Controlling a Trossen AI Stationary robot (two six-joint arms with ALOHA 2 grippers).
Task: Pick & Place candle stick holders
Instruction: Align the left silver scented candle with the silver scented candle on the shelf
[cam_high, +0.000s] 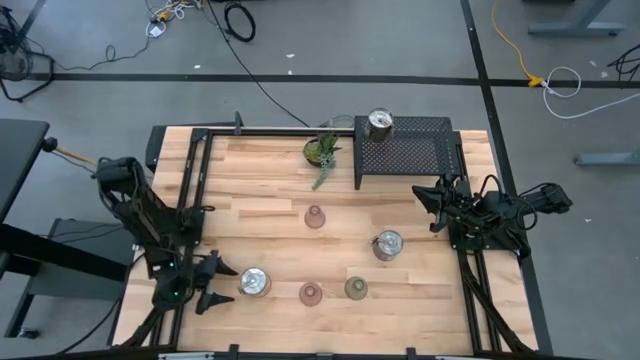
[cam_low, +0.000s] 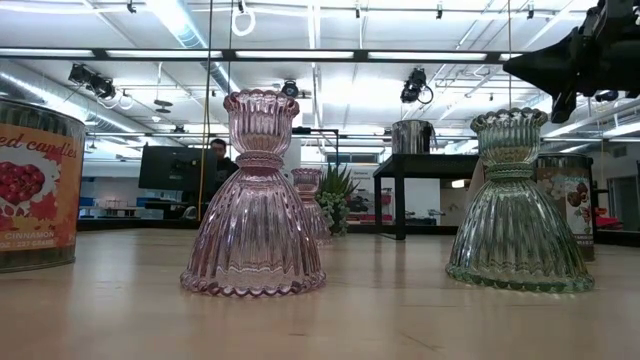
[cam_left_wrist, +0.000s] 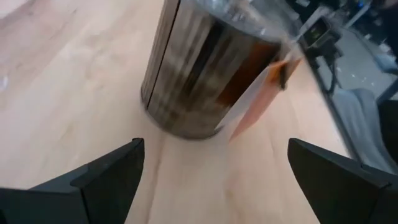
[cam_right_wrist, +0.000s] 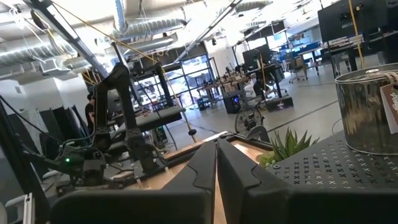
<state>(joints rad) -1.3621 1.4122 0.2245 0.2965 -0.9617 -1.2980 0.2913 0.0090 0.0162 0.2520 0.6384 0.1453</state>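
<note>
Approaching phase: left pincer (cam_high: 222, 285) at the near-left of the pale wooden surface (cam_high: 260, 190), fingers spread wide and holding nothing, aimed at the shiny silver metal candle tin (cam_high: 254, 283) just to its right. Left wrist view shows that tin (cam_left_wrist: 205, 68) close ahead, centred between the two fingers, not yet touched. Judged step: pre-grasp on this first silver holder. Next move calls for easing forward so the fingers straddle the tin body, then closing; the tin looks slick and round, so a centred grip matters.

Black mesh rack (cam_high: 405, 150) sits far right, one silver tin (cam_high: 380, 124) on its far-left corner already. Right arm waits at the right edge, right pincer (cam_high: 428, 200) clenched, empty, just near of the rack.

Third silver tin (cam_high: 388, 244) stands mid-right on the surface. Small green potted plant (cam_high: 322, 152) far centre, left of the rack.

Glass holders, smallest: pink ribbed glass holder (cam_high: 314, 217) at centre, second pink one (cam_high: 310, 293) near centre, olive-green ribbed glass holder (cam_high: 356, 289) just right of it. All upright, apart from each other.

Writing: low view, tin label (cam_low: 35, 190) at left reads partly "candies" and "CINNAMON" with red berries; the rest is cut off.
</note>
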